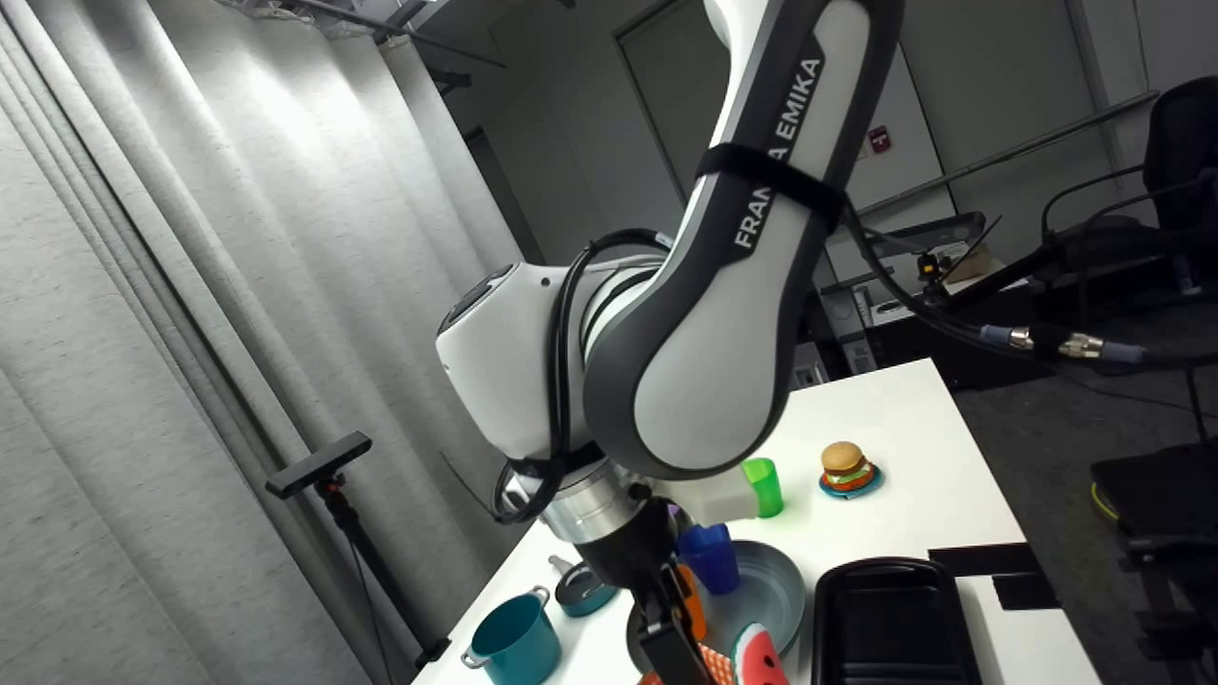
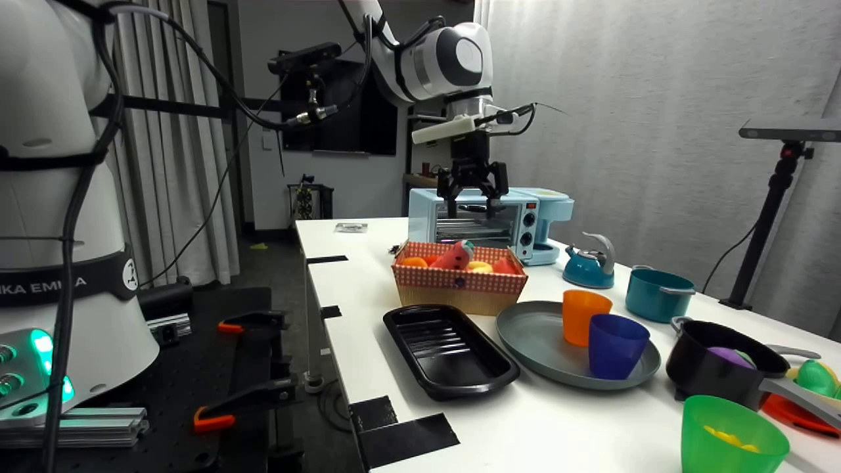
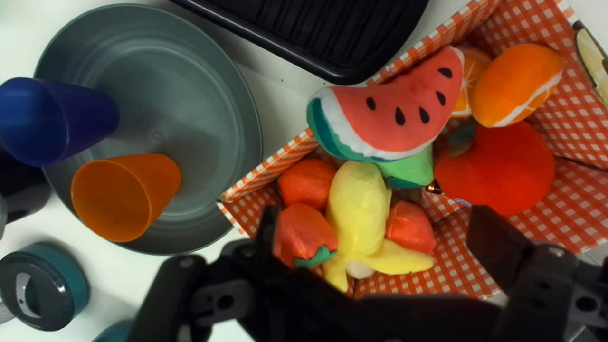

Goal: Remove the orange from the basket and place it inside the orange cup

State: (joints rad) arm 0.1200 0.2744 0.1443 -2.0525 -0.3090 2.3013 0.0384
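Note:
The basket is a red-checked box of plush fruit, also in the wrist view. The orange, a plump orange wedge, lies at its upper right in the wrist view, against an orange slice and a red fruit. It shows at the basket's left in an exterior view. The orange cup looks slanted in the wrist view and stands on the grey plate in an exterior view. My gripper is open and empty above the basket.
A plush watermelon, yellow banana and strawberries share the basket. The blue cup stands beside the orange cup on the plate. A black tray is near the basket; a toaster oven stands behind.

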